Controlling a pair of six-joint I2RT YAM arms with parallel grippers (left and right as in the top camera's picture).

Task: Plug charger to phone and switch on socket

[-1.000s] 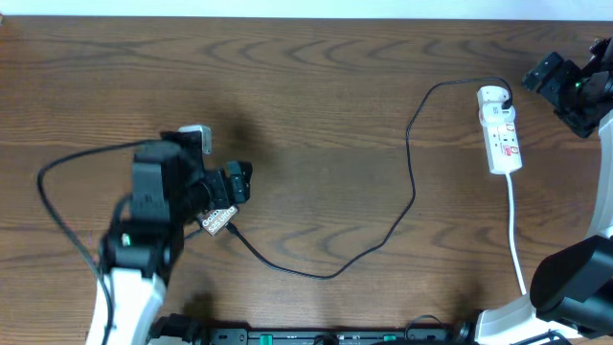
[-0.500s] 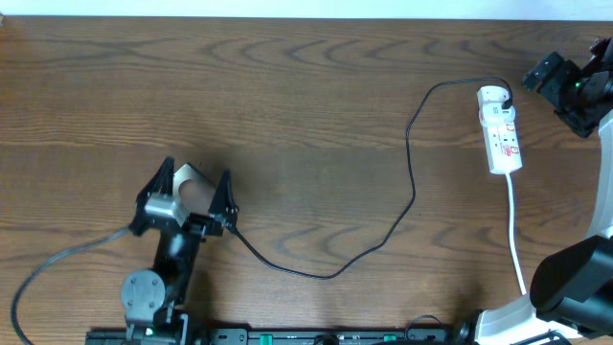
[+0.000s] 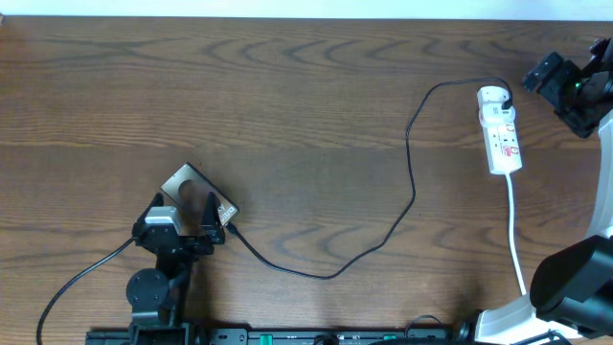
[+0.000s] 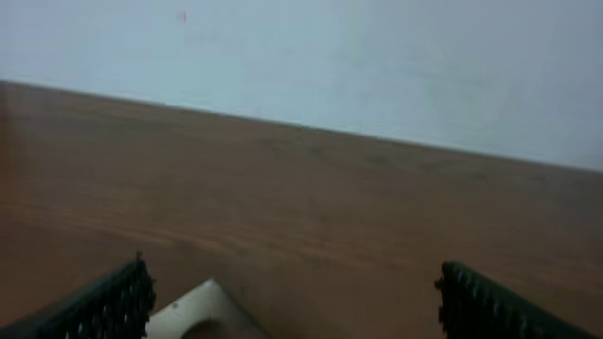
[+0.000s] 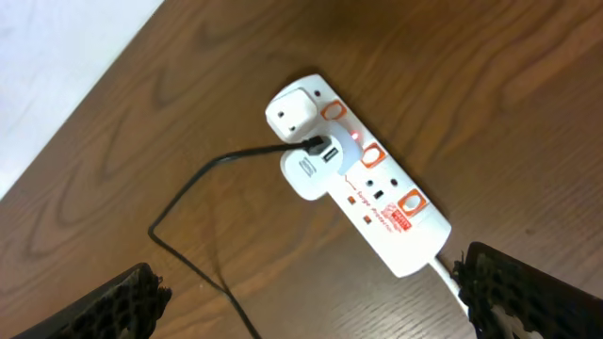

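Left gripper: the left gripper (image 3: 184,205) hangs well above the near-left of the table (image 3: 306,86), fingers spread wide, clasping nothing.
Phone: the phone (image 3: 192,182) lies flat, turned on a diagonal, right between and just ahead of those spread fingers; in the left wrist view only one pale corner shows.
Charger: the charger (image 3: 413,182) runs from the phone's lower right edge in a long loose curve across the table and up to the socket (image 3: 502,134).
Right gripper: the right gripper (image 5: 311,278) is also wide open and empty, at the far-right corner.
Key relation: the socket lies just beside the right gripper, on its inner side, far from the left arm, so the right arm is clearly the nearer one for the switch.
Socket axis: its long axis runs near-to-far on the table, slightly tilted; in the right wrist view it lies diagonal, ahead of the open fingers.
At the strip: the cable enters a white adapter (image 5: 303,171) seated in the strip, with a small red glow (image 5: 355,138) next to it.
Hard to make out: whether the plug tip is fully in the phone, since the left gripper covers that edge; whether the red glow means the switch is on, I cannot tell.
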